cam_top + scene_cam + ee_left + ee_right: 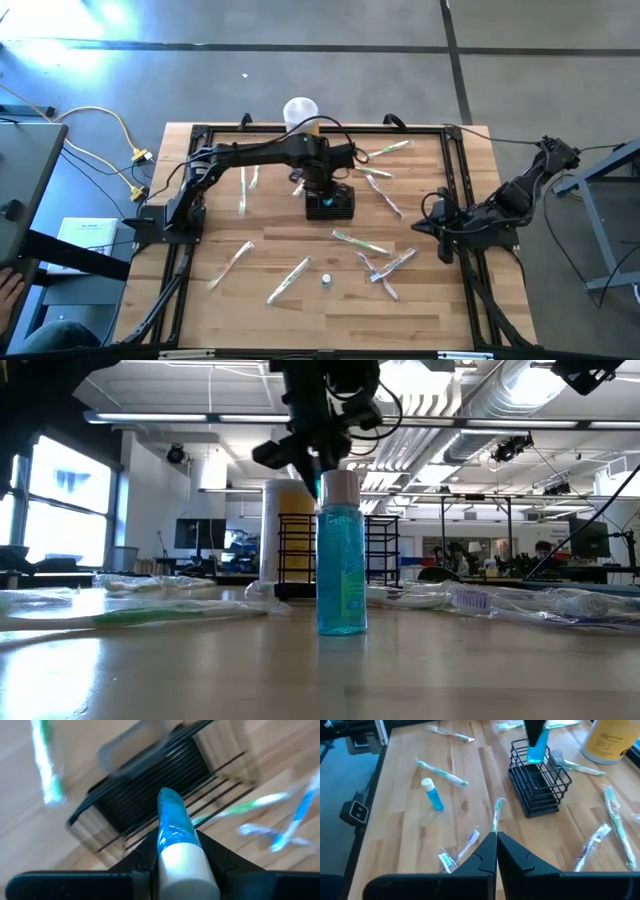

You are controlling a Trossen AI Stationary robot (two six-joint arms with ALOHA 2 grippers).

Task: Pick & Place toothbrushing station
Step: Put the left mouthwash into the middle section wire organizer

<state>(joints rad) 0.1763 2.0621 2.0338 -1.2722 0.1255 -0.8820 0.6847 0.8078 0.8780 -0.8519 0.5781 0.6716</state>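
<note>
One risk we see: the left end effector point(175, 857), clamped on a blue bottle point(172, 822), hangs over the caddy point(540, 785). If it's off-centre, the bottle clips the rim and tips out; the right end effector point(496, 845) is parked shut.

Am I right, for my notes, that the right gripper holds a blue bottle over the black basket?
No: the left gripper holds the blue bottle over the black basket. The right gripper is shut and empty, as the wrist views show.

Left pincer point(322, 190) extended over table centre, gripping; right pincer point(496, 842) closed.
</note>
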